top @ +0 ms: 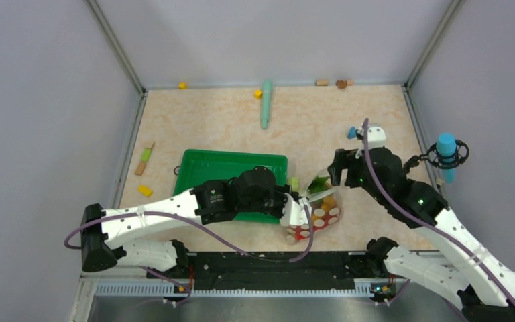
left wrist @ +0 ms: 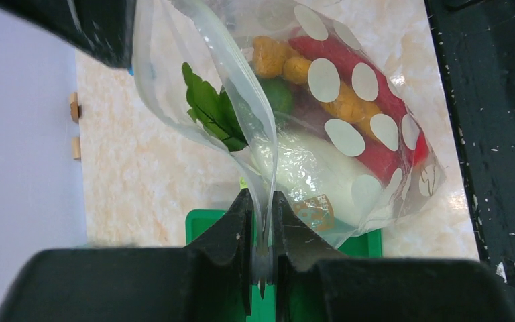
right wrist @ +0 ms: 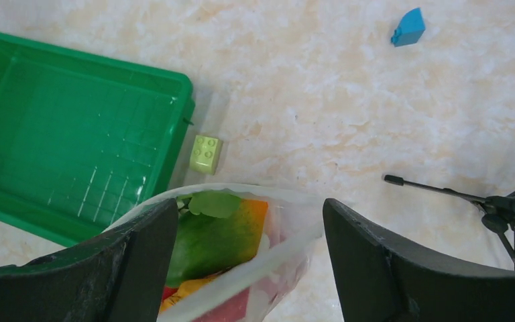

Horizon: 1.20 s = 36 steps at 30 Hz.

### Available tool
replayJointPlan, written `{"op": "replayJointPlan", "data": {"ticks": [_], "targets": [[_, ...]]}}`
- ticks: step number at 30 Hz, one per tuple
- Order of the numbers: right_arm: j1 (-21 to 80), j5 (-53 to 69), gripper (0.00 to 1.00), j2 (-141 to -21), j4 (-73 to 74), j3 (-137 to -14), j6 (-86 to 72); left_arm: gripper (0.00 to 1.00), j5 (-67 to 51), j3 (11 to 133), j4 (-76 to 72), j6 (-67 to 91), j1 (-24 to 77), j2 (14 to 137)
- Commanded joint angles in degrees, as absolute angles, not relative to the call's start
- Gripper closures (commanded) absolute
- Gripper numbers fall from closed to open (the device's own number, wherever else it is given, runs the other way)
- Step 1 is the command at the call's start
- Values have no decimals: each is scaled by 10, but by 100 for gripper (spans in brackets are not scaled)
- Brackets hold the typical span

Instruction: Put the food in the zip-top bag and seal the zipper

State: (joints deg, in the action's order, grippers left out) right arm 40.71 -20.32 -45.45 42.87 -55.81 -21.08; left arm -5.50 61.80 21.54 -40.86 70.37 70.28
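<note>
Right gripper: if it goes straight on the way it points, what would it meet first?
Probably the zip-top bag: its open mouth lies between the fingers of the right gripper. Depth is unclear.

The top camera sits high up behind both arms. It looks down on the whole table (top: 208, 121) from far away, so things look small. The left wrist camera rides on the left gripper (left wrist: 261, 228) and looks out low along it, very close to the zip-top bag (left wrist: 349, 100). The right wrist camera rides on the right gripper (right wrist: 249, 215) and looks down from just above the bag's mouth. All three views show the bag and the green tray (top: 231, 168). The top and right views share the blue block (right wrist: 409, 28).
</note>
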Motion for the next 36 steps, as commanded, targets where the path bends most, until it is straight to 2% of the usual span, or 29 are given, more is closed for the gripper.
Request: {"op": "replayJointPlan", "data": {"ticks": [1, 11, 19, 25, 28, 30, 34, 36], "targets": [[405, -244, 21, -401, 444, -564, -227, 100, -48, 620, 194, -421, 696, 695], [405, -309, 22, -360, 475, -512, -346, 100, -83, 599, 194, -443, 691, 664], [404, -294, 24, -360, 477, -496, -367, 100, -95, 597, 205, -449, 691, 650], [399, -297, 30, -395, 477, -489, -378, 100, -97, 590, 205, -454, 691, 640], [395, -310, 40, -411, 478, -490, -384, 100, -92, 589, 206, -452, 691, 637], [390, -326, 54, -413, 480, -491, -393, 100, -89, 586, 205, -451, 691, 634], [377, -343, 68, -405, 483, -492, -404, 100, -84, 573, 192, -451, 691, 621], [368, -351, 82, -402, 486, -493, -407, 100, -83, 566, 188, -449, 691, 614]]}}
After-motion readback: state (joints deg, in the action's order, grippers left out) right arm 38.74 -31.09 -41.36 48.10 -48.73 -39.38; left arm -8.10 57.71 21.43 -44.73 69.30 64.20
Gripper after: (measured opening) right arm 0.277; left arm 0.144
